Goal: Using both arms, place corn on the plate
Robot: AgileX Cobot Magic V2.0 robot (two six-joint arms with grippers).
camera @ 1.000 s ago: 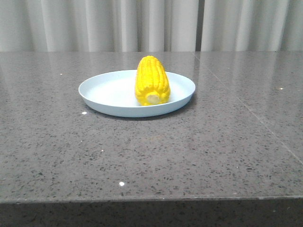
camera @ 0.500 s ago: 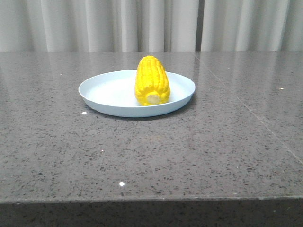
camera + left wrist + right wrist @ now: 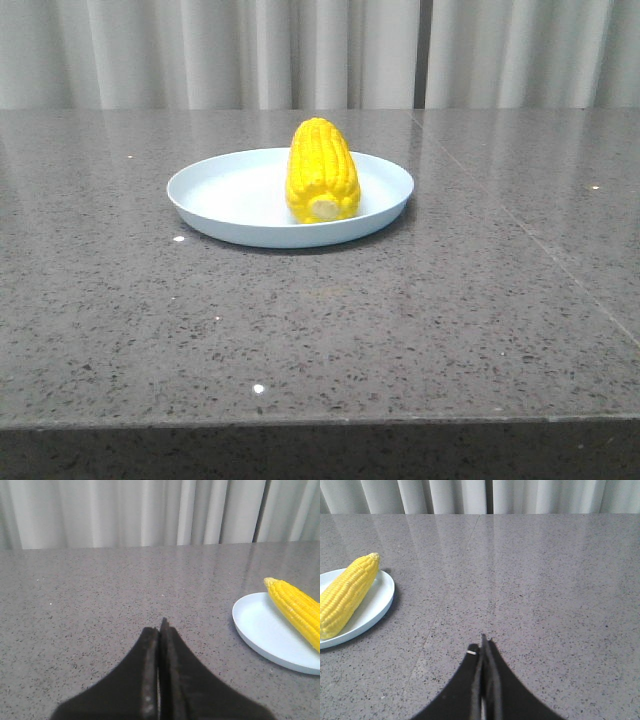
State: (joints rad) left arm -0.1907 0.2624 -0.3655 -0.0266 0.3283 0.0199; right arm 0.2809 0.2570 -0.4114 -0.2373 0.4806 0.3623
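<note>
The bright-yellow corn (image 3: 321, 171) lies on the pale-blue plate (image 3: 225, 195) in the middle of the table, its beige stub end toward the front. The corn also shows in the left wrist view (image 3: 299, 610) on the plate (image 3: 260, 630), and in the right wrist view (image 3: 345, 594) on the plate (image 3: 376, 600). My left gripper (image 3: 159, 630) is shut and empty over bare table, away from the plate. My right gripper (image 3: 483, 647) is shut and empty, also apart from the plate. Neither gripper shows in the front view.
The grey speckled stone table (image 3: 420, 320) has its front edge near the bottom of the front view. Pale curtains (image 3: 320, 50) hang behind the table. A seam in the tabletop (image 3: 520, 225) runs right of the plate.
</note>
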